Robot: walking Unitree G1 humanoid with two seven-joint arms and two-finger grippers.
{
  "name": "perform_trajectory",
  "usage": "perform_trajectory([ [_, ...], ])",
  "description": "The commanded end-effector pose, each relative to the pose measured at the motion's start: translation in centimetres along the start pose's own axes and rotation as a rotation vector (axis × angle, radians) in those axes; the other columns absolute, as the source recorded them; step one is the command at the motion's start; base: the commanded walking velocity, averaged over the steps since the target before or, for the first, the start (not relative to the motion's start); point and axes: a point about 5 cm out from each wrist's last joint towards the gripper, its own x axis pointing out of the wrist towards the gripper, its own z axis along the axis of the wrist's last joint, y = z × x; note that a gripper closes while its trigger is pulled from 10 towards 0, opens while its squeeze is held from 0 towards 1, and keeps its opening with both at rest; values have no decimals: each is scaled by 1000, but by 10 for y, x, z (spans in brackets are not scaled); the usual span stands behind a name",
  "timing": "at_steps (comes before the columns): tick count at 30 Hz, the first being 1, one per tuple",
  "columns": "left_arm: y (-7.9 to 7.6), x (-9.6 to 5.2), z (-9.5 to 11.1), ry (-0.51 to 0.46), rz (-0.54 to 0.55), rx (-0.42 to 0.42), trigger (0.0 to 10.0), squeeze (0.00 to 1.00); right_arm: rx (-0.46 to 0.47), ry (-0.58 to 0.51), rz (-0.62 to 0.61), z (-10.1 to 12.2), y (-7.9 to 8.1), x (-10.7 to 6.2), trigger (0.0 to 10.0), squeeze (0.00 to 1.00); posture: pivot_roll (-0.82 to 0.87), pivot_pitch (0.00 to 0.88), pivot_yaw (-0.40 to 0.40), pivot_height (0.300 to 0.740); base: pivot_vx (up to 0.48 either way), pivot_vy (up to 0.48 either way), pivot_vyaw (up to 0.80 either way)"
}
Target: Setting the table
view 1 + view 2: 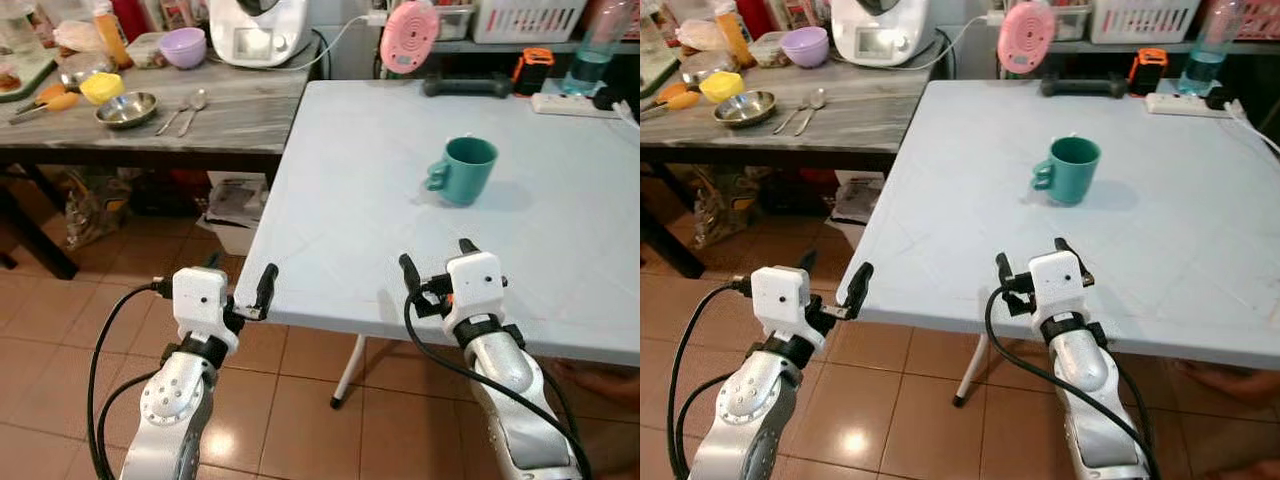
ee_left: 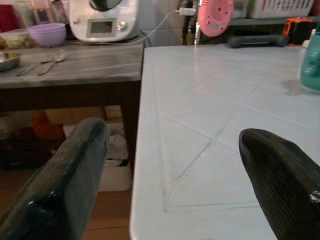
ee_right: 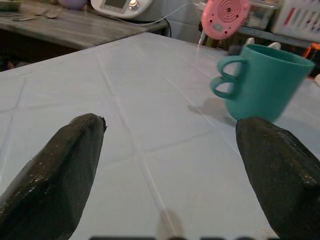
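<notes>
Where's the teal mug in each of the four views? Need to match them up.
Left eye view: teal mug on the white table, right of centre, ahead of the right gripper.
Right eye view: mug near centre.
Left wrist view: cut off at the right edge.
Right wrist view: upper right, handle facing left.
Shared landmark: pink round device behind the table.

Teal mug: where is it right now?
The teal mug stands upright on the white table, ahead of the open right tool, handle toward the robot's left, nothing touching it.
</notes>
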Motion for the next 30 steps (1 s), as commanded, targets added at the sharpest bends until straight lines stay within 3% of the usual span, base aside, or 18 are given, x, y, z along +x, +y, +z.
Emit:
perform_trajectory([
  [1, 0, -6, -1, 17, -12, 8, 10000, 0, 32, -14, -35, 6, 0, 0, 10000, 0, -178, 115, 123, 740, 315, 0, 0],
  [15, 0, -11, 0, 45, -59, 26, 10000, 0, 34, 19, -111, 0, 0, -4, 10000, 0, -170, 125, 143, 740, 331, 0, 0],
  [24, -2, -10, -3, 56, -66, 26, 10000, 0, 25, 18, -110, -1, -1, -2, 10000, 0, -173, 119, 138, 740, 314, 0, -552],
  [30, -4, -15, -4, 67, -73, 14, 10000, 0, 32, 14, -109, 1, 5, -2, 10000, 0, -169, 146, 152, 740, 0, 0, 0],
])
